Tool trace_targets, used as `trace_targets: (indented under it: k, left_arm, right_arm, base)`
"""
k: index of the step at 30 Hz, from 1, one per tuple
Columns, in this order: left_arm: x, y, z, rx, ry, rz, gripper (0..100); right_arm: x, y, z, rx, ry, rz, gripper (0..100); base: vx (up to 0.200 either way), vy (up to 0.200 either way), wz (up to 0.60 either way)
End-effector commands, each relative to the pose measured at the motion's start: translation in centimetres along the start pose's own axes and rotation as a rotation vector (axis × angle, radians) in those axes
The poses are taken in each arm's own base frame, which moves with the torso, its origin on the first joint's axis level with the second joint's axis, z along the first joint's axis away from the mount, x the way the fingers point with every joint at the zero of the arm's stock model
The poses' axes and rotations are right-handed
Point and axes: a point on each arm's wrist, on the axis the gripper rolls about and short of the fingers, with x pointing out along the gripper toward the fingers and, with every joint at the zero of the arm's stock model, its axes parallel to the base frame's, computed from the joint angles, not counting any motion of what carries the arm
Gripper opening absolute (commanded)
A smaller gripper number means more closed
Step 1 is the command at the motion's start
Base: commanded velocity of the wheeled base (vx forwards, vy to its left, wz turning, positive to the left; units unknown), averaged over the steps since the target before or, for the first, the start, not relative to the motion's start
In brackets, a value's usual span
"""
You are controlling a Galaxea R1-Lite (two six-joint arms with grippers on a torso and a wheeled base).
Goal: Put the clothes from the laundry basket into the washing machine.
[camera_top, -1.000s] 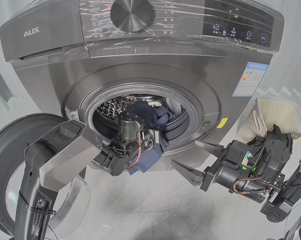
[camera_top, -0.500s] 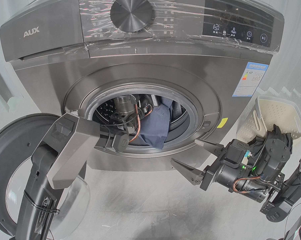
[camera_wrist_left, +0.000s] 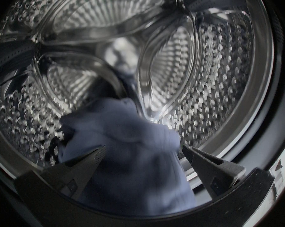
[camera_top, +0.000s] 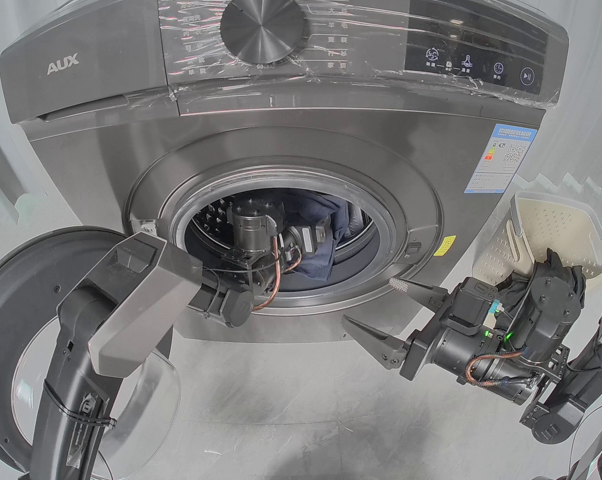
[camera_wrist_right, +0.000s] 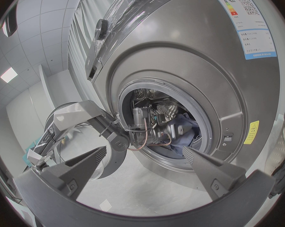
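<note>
A blue garment (camera_wrist_left: 133,171) lies bunched inside the steel drum (camera_wrist_left: 218,63) of the grey washing machine (camera_top: 314,135). My left gripper (camera_wrist_left: 143,148) is in the drum mouth just in front of it, open, its fingers on either side of the cloth without pinching it. From the head view the garment (camera_top: 324,235) sits behind the left wrist. My right gripper (camera_top: 368,303) hangs open and empty in front of the machine, low and to the right of the porthole. The cream laundry basket (camera_top: 568,228) stands at the right with dark clothes (camera_top: 514,290) in it.
The round door (camera_top: 21,288) is swung fully open at the lower left, beside my left arm. Grey floor (camera_top: 301,401) lies bare in front of the machine. The right arm sits between the basket and the porthole.
The blue garment, which hung over the porthole lip, was carried up and into the drum by my left arm. The left wrist then drew back slightly. The right arm stayed still.
</note>
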Motion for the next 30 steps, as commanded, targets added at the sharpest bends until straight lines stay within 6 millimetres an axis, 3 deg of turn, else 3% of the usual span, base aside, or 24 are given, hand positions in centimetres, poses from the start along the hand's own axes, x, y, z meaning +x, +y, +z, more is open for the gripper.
trace_targets:
  k: [1, 17, 18, 30]
  left_arm:
    - [-2.9, -0.1, -0.7, 0.021, 0.163, -0.022, 100]
    - [-2.3, -0.2, -3.5, 0.033, 0.213, -0.033, 100]
    - [-2.3, -0.1, -3.6, 0.033, 0.214, -0.032, 0]
    - [0.1, 0.1, -1.6, 0.023, 0.109, -0.017, 0]
  right_arm:
    - [0.0, 0.0, 0.0, 0.0, 0.001, 0.0, 100]
    - [0.1, 0.2, -0.1, 0.001, 0.004, 0.006, 100]
    - [0.1, 0.2, -0.1, 0.001, 0.004, 0.006, 100]
    - [0.2, 0.2, 0.0, 0.0, -0.002, 0.007, 100]
  base:
    - [0.0, 0.0, 0.0]
    - [0.0, 0.0, 0.0]
    - [0.0, 0.0, 0.0]
    - [0.0, 0.0, 0.0]
